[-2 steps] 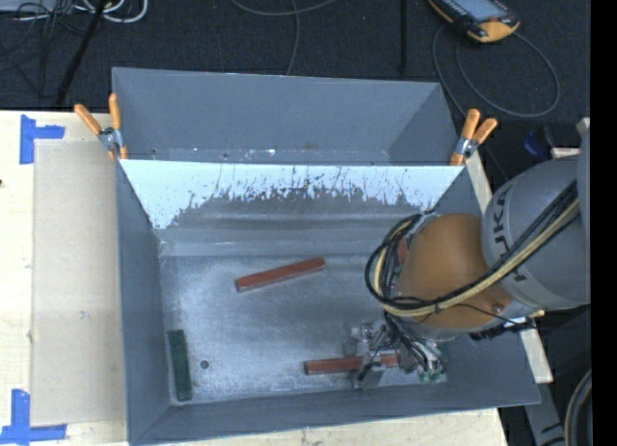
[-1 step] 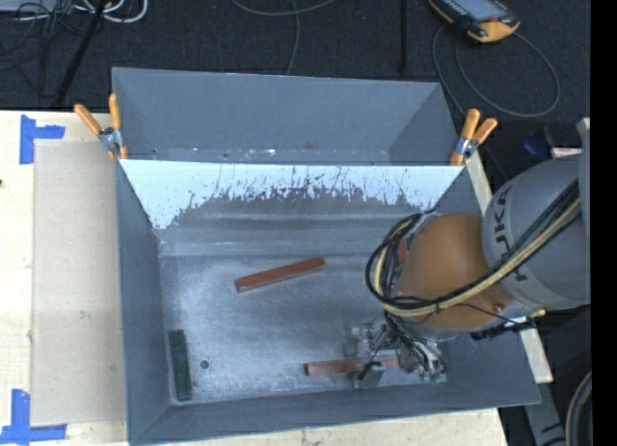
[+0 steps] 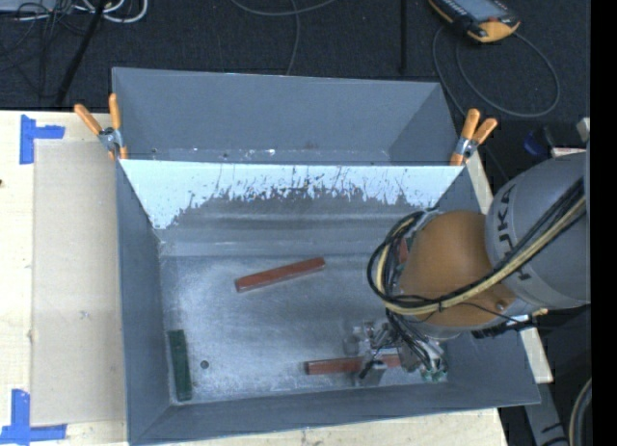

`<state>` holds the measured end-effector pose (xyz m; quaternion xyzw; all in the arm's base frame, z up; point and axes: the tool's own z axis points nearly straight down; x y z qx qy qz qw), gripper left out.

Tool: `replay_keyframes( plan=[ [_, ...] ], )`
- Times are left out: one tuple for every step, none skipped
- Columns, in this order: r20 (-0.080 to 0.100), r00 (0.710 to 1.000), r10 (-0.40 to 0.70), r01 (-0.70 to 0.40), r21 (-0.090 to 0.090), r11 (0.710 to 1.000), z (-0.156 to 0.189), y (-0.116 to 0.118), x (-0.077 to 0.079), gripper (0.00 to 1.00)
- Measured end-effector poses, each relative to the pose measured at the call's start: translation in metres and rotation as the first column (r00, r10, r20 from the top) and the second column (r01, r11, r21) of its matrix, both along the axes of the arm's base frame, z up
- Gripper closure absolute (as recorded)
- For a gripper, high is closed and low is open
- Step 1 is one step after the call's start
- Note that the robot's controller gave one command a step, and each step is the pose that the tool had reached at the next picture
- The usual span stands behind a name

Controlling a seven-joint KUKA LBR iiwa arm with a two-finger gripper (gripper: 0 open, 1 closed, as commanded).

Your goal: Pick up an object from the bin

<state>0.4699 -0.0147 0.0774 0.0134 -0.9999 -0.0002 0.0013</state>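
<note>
Orange wrist cover [image 3: 448,266] tops gripper [image 3: 373,355] over brown stick [image 3: 328,367].

The grey metal bin [image 3: 289,126] has a scuffed, pale-speckled floor, and only a few things lie flat on it, well apart from one another. A reddish-brown stick [image 3: 280,275] lies near the middle, slanting up towards the right, and a dark green bar [image 3: 178,365] lies along the left wall at the near corner, with a small dark spot [image 3: 204,366] just beside it. A second reddish-brown stick [image 3: 333,367] lies close to the near wall on the right, its right end at the hand [image 3: 386,355].
</note>
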Motion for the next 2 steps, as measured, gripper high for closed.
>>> replay_keyframes(
  plan=[
    [-0.006,1.000,0.001,-0.001,0.000,1.000,0.012,0.000,-0.002,1.00],
    [0.000,1.000,0.001,-0.001,0.000,1.000,0.105,0.000,0.000,1.00]
  ],
)
